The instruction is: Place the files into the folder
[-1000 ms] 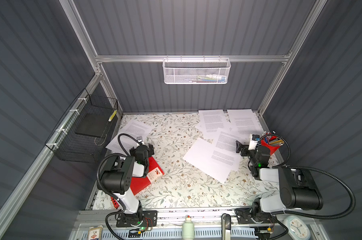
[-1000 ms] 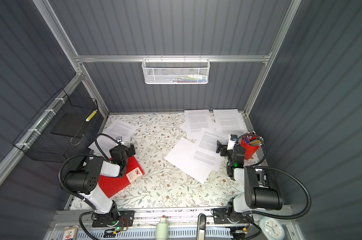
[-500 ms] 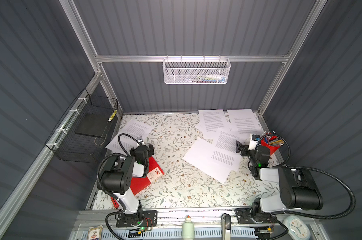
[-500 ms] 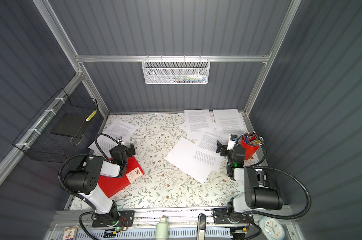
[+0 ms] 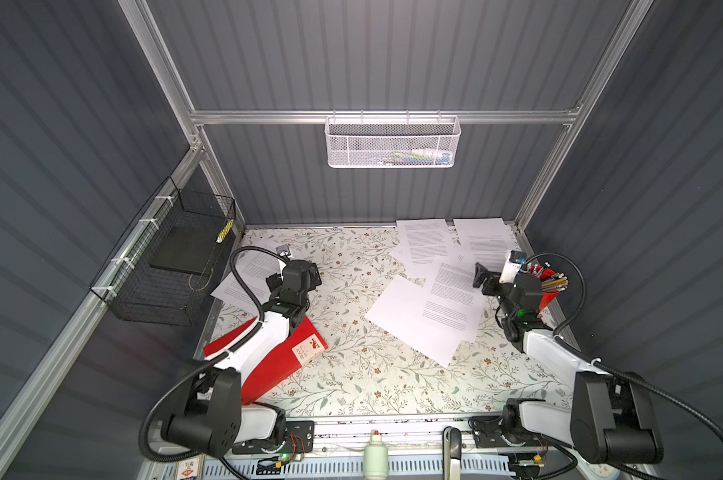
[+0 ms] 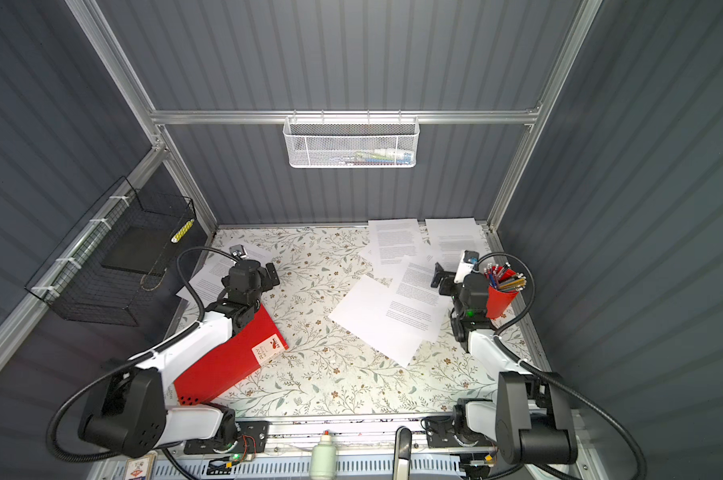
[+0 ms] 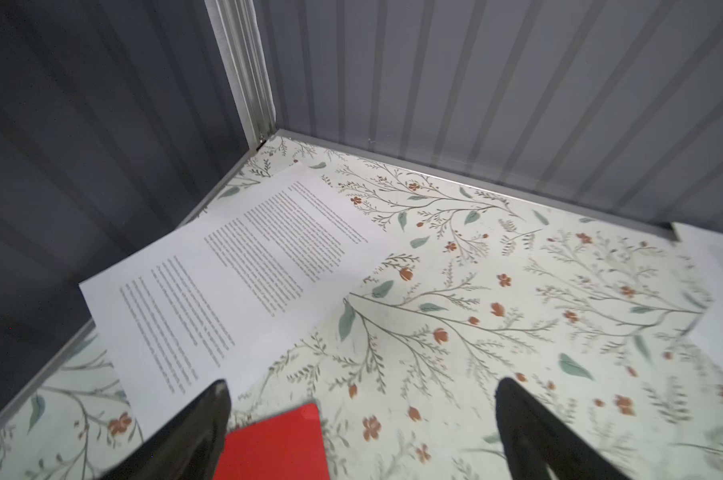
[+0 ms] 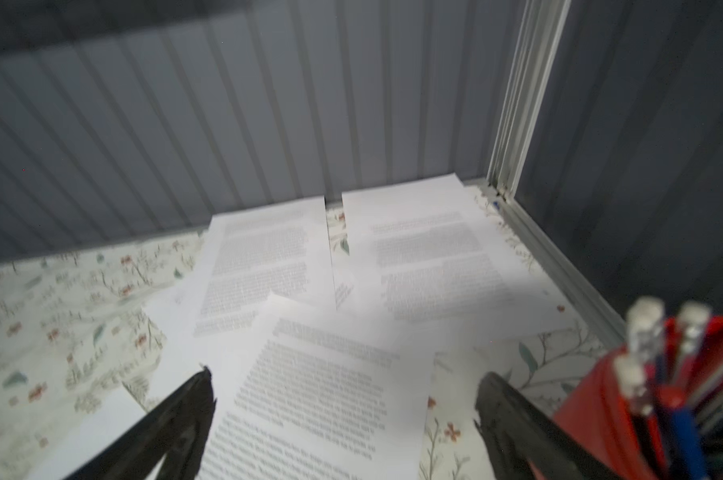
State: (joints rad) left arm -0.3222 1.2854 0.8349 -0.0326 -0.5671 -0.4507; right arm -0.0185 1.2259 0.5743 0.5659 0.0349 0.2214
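The red folder (image 5: 285,359) (image 6: 231,357) lies shut on the floral table at the front left, partly under my left arm, its white label toward the middle. Its far corner (image 7: 276,444) shows below my open, empty left gripper (image 7: 362,386) (image 5: 295,270). Several files (image 5: 426,320) (image 6: 389,316) lie overlapping at the right and back right. One more file (image 5: 247,282) (image 7: 235,282) rests by the left wall. My right gripper (image 8: 345,376) (image 5: 497,270) hovers open over the printed sheets (image 8: 310,395), holding nothing.
A red cup of pens (image 5: 547,286) (image 8: 642,415) stands just right of my right gripper. A black wire basket (image 5: 173,266) hangs on the left wall, a white mesh basket (image 5: 393,143) on the back wall. A small bottle (image 5: 375,453) stands at the front edge.
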